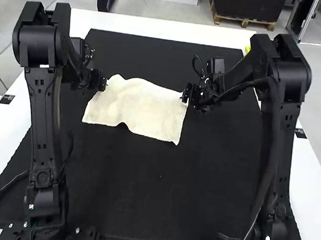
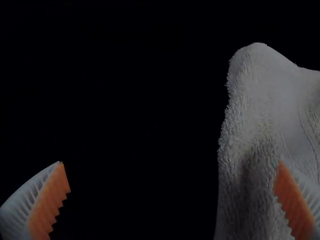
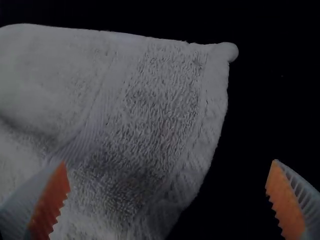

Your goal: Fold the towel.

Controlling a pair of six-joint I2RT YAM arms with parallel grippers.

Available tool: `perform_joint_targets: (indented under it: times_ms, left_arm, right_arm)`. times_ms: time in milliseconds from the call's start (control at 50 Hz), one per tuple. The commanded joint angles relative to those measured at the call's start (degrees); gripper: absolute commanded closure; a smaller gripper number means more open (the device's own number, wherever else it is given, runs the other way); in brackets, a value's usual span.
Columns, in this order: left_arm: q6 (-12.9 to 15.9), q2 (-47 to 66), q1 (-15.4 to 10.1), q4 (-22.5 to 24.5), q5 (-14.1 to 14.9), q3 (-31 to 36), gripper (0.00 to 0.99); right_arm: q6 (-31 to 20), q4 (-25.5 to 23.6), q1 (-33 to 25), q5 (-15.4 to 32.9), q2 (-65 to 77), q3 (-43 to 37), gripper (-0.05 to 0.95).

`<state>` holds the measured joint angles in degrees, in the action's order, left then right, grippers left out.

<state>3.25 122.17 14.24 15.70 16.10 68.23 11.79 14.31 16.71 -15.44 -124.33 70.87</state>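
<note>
In the high view a cream towel [image 1: 138, 108] lies roughly spread on the black mat, with wavy edges. My left gripper [image 1: 103, 84] is at its far left corner, and my right gripper [image 1: 185, 95] is at its far right corner. The left wrist view has the left gripper [image 2: 171, 175] wide open, one finger over the side edge of the towel [image 2: 265, 115]. In the right wrist view the right gripper [image 3: 167, 172] is also wide open, its fingers on either side of the edge of the towel [image 3: 145, 110].
A black mat [image 1: 159, 193] covers most of the white table [image 1: 14, 124]. Something yellow [image 1: 247, 49] is by the mat's far right corner, partly behind the right arm.
</note>
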Motion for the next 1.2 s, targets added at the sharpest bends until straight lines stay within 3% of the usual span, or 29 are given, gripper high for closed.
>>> perform_joint_targets:
  times_ms: [0, 480, 640, 860, 1000, 1020, 1060, 1100, 1120, 1140, 1160, 1180]
  left_arm:
    - [0.7, 1.2, 0.3, 0.4, 0.4, 3.2, 0.038]
    - [0.4, 6.5, -0.2, 0.6, 0.4, 7.4, 0.039]
    - [0.4, 7.5, -0.9, 0.8, 0.4, 7.8, 0.041]
    - [0.5, 9.0, -0.9, 1.1, 0.3, 8.2, 0.043]
    - [1.6, 10.4, -1.0, 0.9, 0.3, 8.3, 0.133]
    - [1.8, 10.6, -1.1, 1.0, 0.3, 8.3, 0.146]
    - [2.7, 11.2, -1.3, 1.0, -0.4, 8.4, 0.254]
    - [4.0, 12.0, -1.8, 1.0, -0.8, 8.4, 0.551]
    - [4.2, 12.3, -1.9, 1.1, -0.9, 8.4, 0.746]
    - [4.3, 12.7, -2.1, 1.3, -1.4, 8.4, 0.939]
    - [4.3, 13.1, -2.2, 1.6, -1.9, 8.4, 0.99]
    - [4.4, 13.3, -2.4, 1.6, -1.9, 8.4, 0.97]
  right_arm:
    - [-0.8, 0.3, 1.0, 0.5, -1.2, 2.8, -0.01]
    - [-1.9, -0.5, 1.1, 1.7, -5.0, 7.0, -0.01]
    - [-3.7, -0.8, 1.9, 5.1, -5.4, 7.0, -0.01]
    - [-4.4, -4.4, 2.2, 4.5, -6.7, 8.6, -0.01]
    - [-5.7, -6.8, 2.2, 4.5, -8.6, 10.8, 0.01]
    - [-5.7, -6.8, 2.3, 4.5, -8.6, 10.9, 0.04]
    - [-6.0, -6.8, 2.5, 4.5, -9.1, 11.0, 0.18]
    - [-6.6, -6.7, 2.5, 4.5, -9.1, 10.9, 0.54]
    - [-6.7, -6.5, 2.5, 4.4, -9.1, 10.8, 0.79]
    - [-6.9, -6.4, 2.5, 4.5, -9.0, 10.5, 0.94]
    - [-6.9, -6.4, 2.4, 4.3, -9.0, 10.4, 0.92]
    - [-6.7, -6.5, 2.3, 4.0, -9.0, 10.5, 0.92]
